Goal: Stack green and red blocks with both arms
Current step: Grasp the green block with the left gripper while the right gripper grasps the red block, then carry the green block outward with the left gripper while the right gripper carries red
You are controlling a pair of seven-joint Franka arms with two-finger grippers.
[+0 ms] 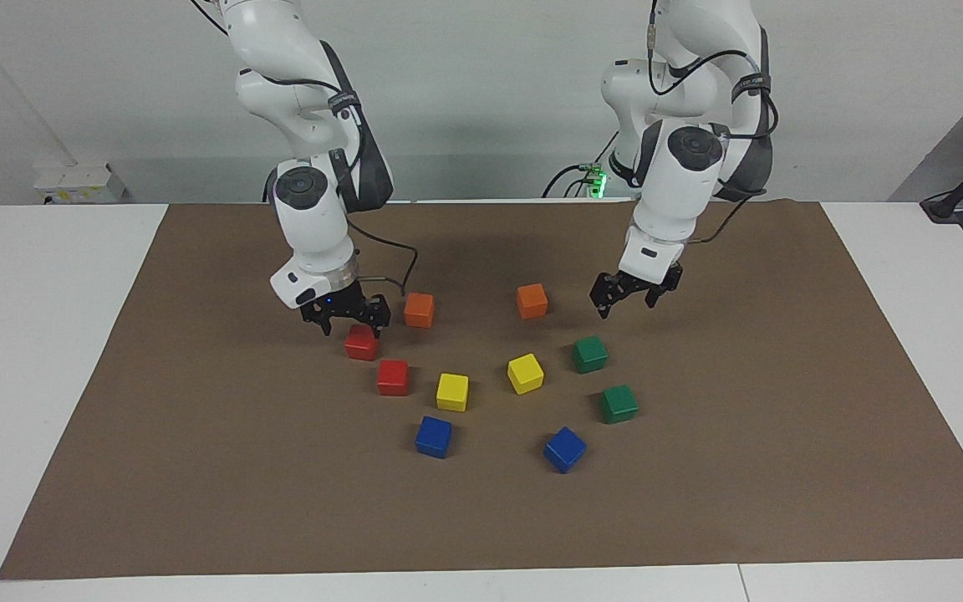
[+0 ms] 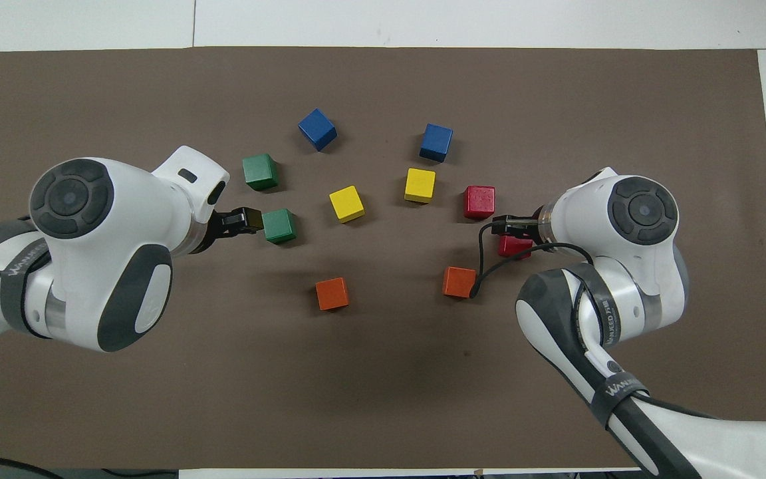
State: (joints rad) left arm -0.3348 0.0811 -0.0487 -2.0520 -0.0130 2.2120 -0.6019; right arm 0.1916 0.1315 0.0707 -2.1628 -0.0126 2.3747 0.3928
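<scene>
Two red blocks (image 1: 361, 344) (image 1: 392, 377) lie toward the right arm's end of the brown mat, and two green blocks (image 1: 590, 354) (image 1: 619, 404) toward the left arm's end. My right gripper (image 1: 354, 323) is open and low over the red block nearer to the robots (image 2: 514, 247), its fingers a little above the block's top. The arm partly hides this block in the overhead view. My left gripper (image 1: 626, 299) is open and empty, in the air just above and beside the green block nearer to the robots (image 2: 279, 225).
Two orange cubes (image 1: 419, 310) (image 1: 532, 301) lie nearest to the robots. Two yellow cubes (image 1: 452, 391) (image 1: 525, 373) lie in the middle, and two blue cubes (image 1: 434, 436) (image 1: 564, 449) farthest. All rest on the brown mat (image 1: 197, 468) with white table around it.
</scene>
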